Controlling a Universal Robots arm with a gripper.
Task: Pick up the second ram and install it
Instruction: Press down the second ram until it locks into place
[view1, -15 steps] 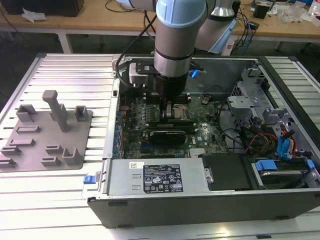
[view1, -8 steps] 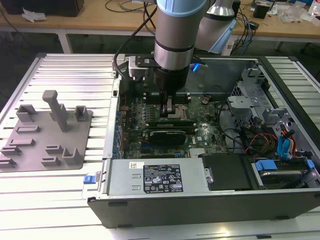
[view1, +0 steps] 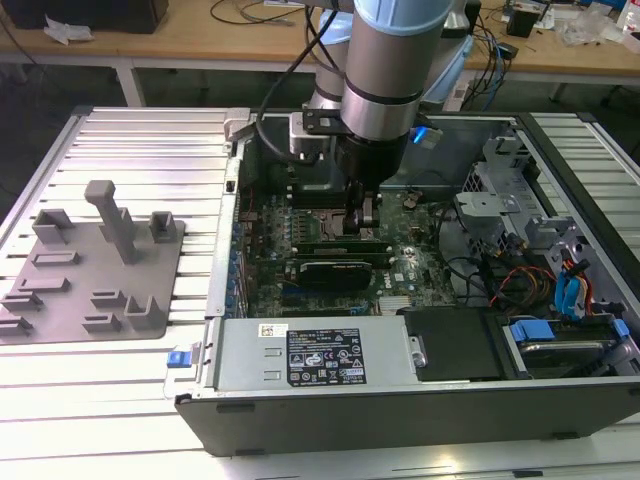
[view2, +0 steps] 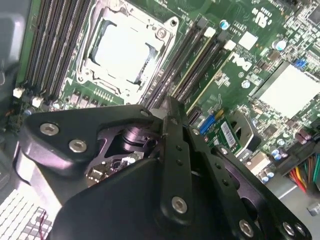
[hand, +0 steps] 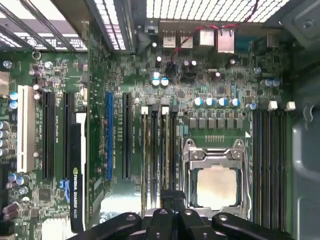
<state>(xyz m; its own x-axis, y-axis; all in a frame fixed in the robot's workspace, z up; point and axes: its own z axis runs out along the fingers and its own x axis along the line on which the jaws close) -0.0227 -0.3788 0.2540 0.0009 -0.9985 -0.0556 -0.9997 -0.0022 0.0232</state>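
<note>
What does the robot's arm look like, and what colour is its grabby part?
The round silver-grey metal arm has a pale blue cap at its joint, a thin dark ring around it, and black cables looping beside it. A small blue light glows at its side. The black metal tool has flat bars joined by shiny silver screws, seen in both wrist views.

The arm (view1: 380, 60) points straight down, end effector (view1: 362, 215) fingers close together.
</note>
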